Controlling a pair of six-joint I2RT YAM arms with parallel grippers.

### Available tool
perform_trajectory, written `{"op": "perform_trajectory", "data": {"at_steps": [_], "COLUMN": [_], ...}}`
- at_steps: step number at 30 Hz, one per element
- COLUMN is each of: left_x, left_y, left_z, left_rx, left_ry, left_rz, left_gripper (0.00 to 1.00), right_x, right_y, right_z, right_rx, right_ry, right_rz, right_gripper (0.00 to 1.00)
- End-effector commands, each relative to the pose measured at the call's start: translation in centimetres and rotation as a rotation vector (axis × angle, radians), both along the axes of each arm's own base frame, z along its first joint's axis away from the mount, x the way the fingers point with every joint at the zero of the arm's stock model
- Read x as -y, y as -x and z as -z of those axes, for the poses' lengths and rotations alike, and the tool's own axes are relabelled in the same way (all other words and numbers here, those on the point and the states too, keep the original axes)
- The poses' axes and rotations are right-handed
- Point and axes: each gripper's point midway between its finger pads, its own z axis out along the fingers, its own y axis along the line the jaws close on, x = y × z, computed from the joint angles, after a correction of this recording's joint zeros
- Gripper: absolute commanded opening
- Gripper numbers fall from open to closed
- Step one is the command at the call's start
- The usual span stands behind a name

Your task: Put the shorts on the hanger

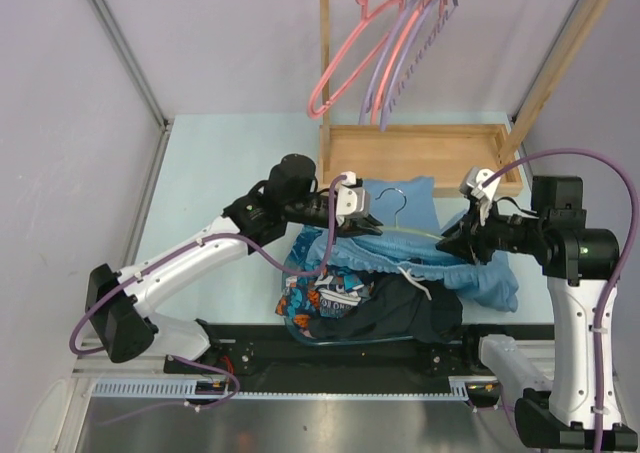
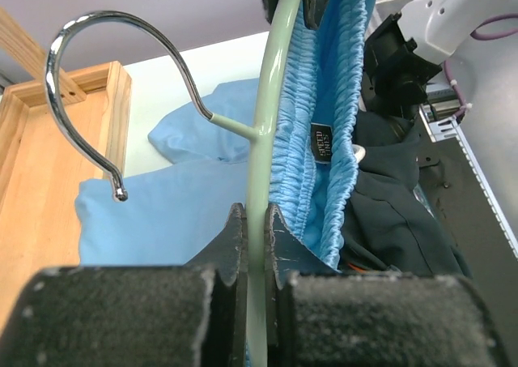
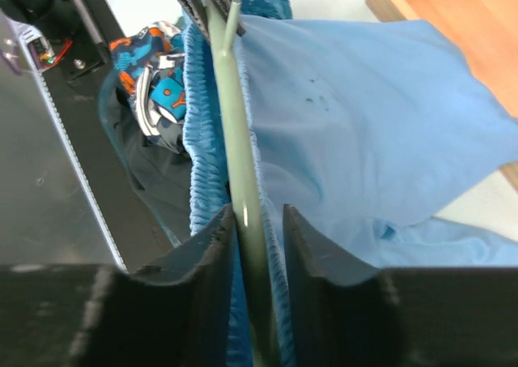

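**Top external view.** The hanger [image 1: 415,234] is carried roughly level above the desk [image 1: 215,163], between the two arms. The left jaws are placed near its middle, beside the hook, and the right jaws at its right end. The shorts [image 1: 445,268] are gathered along and below the bar, with one part spread on the desk toward the wooden rack [image 1: 420,153]. A patterned garment [image 1: 320,295] and a black garment [image 1: 405,311] are piled at the near side, touching the shorts. A pink hanger [image 1: 345,63] and purple hangers [image 1: 405,63] are hung on the rack's rail.

**Left wrist view.** The left jaws are fully closed on the bar of the hanger [image 2: 263,140], and both dark fingers [image 2: 235,245] are pressed against it. The metal hook [image 2: 51,63] is turned toward the wooden rack [image 2: 57,181]. The elastic waistband of the shorts [image 2: 324,75] is laid against the far side of the bar. The black garment [image 2: 396,221] is seen beyond the waistband.

**Right wrist view.** The right jaws are partly open and set astride the hanger [image 3: 235,124]. One finger [image 3: 214,253] is close against the bar, and blue fabric shows in the gap on the other side. The shorts [image 3: 364,100] are spread on both sides of the bar. Whether the bar runs inside the waist opening cannot be told. The patterned garment [image 3: 154,83] lies beside the waistband.
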Motion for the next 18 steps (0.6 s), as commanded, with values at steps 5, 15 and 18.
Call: {"op": "perform_trajectory", "data": {"at_steps": [5, 15, 18], "left_x": [-0.6, -4.1, -5.7], "left_y": [1.2, 0.7, 0.3], "left_z": [-4.0, -7.8, -9.1], "left_rx": [-0.011, 0.054, 0.057], "left_ry": [0.119, 0.136, 0.148], "left_rz": [0.051, -0.122, -0.19], "left_gripper": [0.0, 0.83, 0.91], "right_x": [-0.5, 3.6, 5.6], "right_y": [0.8, -1.6, -3.0], "right_z": [-0.4, 0.5, -0.5], "right_rx": [0.001, 0.005, 0.05], "right_ry": [-0.03, 0.133, 0.153], "right_rz": [-0.022, 0.224, 0.315], "right_gripper": [0.0, 0.0, 0.0]}}
